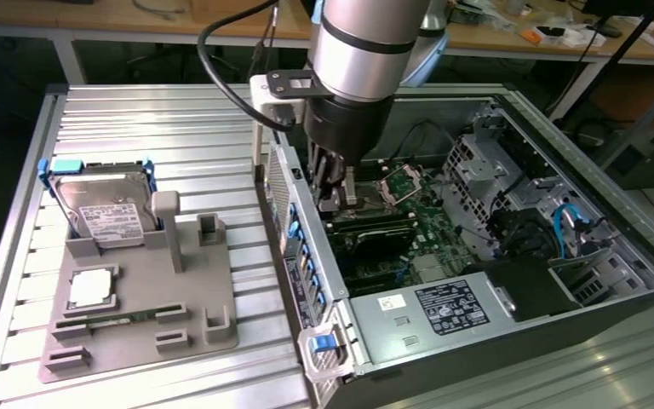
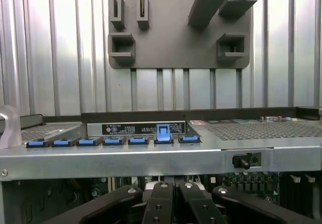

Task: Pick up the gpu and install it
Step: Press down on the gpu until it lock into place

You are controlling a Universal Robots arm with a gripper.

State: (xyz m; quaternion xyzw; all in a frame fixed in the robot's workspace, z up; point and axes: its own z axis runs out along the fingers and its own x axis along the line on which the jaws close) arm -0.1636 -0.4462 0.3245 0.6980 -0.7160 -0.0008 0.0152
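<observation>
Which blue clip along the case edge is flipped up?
The blue clip with one neighbour on one side and five on the other; those six lie flat.

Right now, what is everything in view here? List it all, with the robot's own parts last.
table: one, silver ribbed metal, under everything
holder: one, grey, exterior view's left
hard drive: one, silver with white label, upright on the holder
square chip: one, silver, flat on the holder
memory stick: one, greenish, in a holder slot
computer case: one, silver, open, exterior view's right
motherboard: one, green, inside the case
power supply: one, grey with white label, inside the case
latches: seven, blue, along the case's rail
arm: one, silver
gripper: one, black, shut, inside the case above the motherboard
</observation>
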